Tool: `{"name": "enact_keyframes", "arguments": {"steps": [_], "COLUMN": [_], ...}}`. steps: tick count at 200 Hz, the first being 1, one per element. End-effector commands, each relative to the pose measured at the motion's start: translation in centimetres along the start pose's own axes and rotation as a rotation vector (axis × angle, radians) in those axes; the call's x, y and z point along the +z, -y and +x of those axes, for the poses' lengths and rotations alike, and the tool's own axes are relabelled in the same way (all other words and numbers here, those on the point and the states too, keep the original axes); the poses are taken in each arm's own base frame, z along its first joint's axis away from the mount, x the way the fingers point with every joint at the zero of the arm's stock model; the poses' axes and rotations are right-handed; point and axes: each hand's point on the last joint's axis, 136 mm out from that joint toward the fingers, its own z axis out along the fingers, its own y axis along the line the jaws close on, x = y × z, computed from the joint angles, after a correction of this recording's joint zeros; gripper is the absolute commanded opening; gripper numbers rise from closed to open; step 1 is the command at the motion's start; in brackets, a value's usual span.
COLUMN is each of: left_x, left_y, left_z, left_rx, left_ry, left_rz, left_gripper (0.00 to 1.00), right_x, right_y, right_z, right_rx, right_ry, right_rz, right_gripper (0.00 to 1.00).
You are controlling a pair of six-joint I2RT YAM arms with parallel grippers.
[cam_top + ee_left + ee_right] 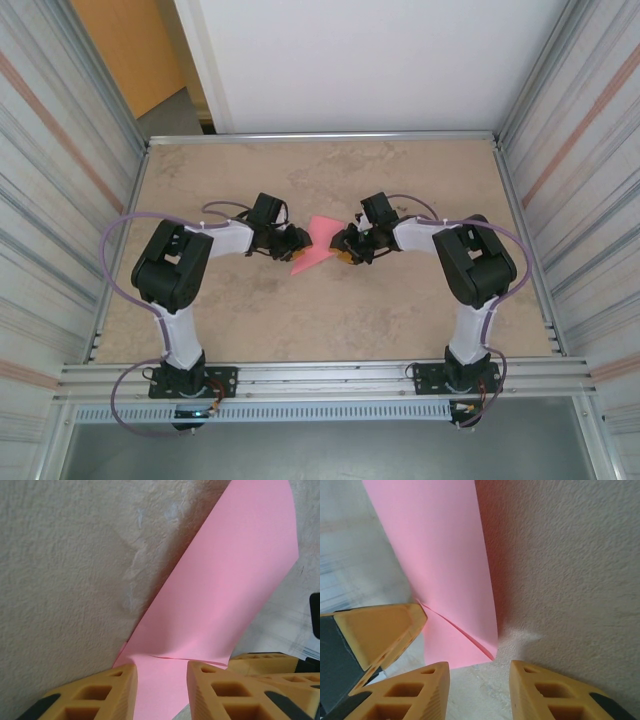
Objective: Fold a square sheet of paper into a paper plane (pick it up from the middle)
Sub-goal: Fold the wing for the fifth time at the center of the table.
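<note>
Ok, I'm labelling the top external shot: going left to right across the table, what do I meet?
Left arm → left tool → paper → right tool → right arm.

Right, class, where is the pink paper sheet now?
In the top view the pink sheet is at the middle of the table, directly between the left gripper and the right gripper.
</note>
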Motion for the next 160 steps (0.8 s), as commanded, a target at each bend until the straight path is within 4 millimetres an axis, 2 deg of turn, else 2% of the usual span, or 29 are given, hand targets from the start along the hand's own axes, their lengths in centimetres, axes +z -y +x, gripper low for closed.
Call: {"name": "enact_keyframes", "arguments": {"steps": [1, 67, 160], "left_x": [1.03, 1.03, 0.92], "left_y": [-3.18, -3.14, -2.85], "left_z": [1.90, 1.92, 1.78], "left_rx": [-0.056, -0.053, -0.049], "left_ry": [-0.065, -0.068, -0.066], "left_rz": [-0.097, -0.097, -0.093], "left_gripper": [0.32, 0.32, 0.32], "right_x": [0.51, 1.00, 1.31], "right_y": [-0.71, -1.16, -1.55], "right_z": [-0.07, -0.35, -0.51], "right_rx": [0.010, 0.010, 0.044], "right_ry": [-0.012, -0.024, -0.045], "right_rz": [-0.014, -0.037, -0.091], "right_gripper": [0.36, 0.28, 0.26]}}
